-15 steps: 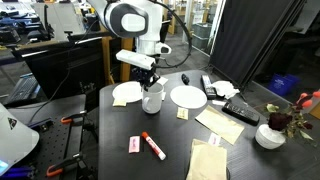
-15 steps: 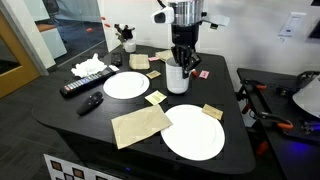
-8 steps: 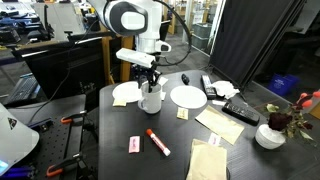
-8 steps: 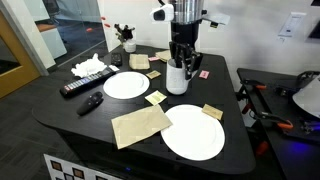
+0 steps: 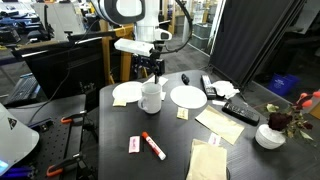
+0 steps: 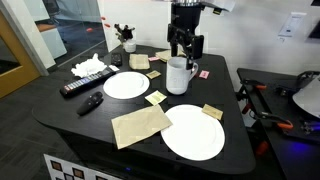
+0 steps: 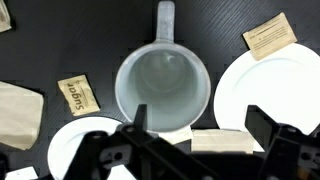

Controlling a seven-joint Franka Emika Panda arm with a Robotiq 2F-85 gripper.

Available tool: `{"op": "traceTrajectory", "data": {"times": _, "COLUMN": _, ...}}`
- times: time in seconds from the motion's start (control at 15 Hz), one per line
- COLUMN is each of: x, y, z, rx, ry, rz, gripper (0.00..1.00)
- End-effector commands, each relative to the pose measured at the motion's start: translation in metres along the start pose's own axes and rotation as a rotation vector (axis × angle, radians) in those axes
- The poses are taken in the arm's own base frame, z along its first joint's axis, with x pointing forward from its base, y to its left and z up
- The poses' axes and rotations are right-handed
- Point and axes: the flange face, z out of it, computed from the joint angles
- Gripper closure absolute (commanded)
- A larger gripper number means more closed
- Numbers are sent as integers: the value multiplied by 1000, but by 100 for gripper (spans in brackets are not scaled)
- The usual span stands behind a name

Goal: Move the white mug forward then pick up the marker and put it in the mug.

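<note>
The white mug stands upright on the dark table between two plates. In the wrist view the mug is seen from above, with nothing inside it and its handle pointing to the top of the picture. My gripper hangs open above the mug, clear of its rim, with nothing between its fingers. The red marker with a white end lies flat near the table's front edge, beside a small card. I cannot make out the marker in the wrist view.
White plates flank the mug. Brown napkins, sugar packets and a remote lie around. A white bowl with flowers sits at one table edge.
The gripper has let go of the mug, opened wide and risen above it. The mug stays upright where it was left.
</note>
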Motion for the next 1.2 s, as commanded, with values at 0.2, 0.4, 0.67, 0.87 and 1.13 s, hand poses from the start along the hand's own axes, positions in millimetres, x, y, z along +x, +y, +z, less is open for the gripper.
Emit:
{"op": "traceTrajectory", "data": {"times": 0.2, "x": -20, "y": -4, "z": -47, "rx": -53, "ry": 51, "rz": 34, "gripper": 0}}
{"op": "traceTrajectory", "data": {"times": 0.4, "x": -28, "y": -5, "z": -69, "rx": -71, "ry": 85, "rz": 48, "gripper": 0}}
{"op": "traceTrajectory", "data": {"times": 0.67, "x": -43, "y": -9, "z": -99, "rx": -103, "ry": 136, "rz": 95, "gripper": 0}}
{"op": "traceTrajectory", "data": {"times": 0.87, "x": -56, "y": -9, "z": -116, "rx": -113, "ry": 167, "rz": 178, "gripper": 0}}
{"op": "traceTrajectory", "data": {"times": 1.13, "x": -82, "y": -9, "z": -131, "rx": -95, "ry": 189, "rz": 404, "gripper": 0}}
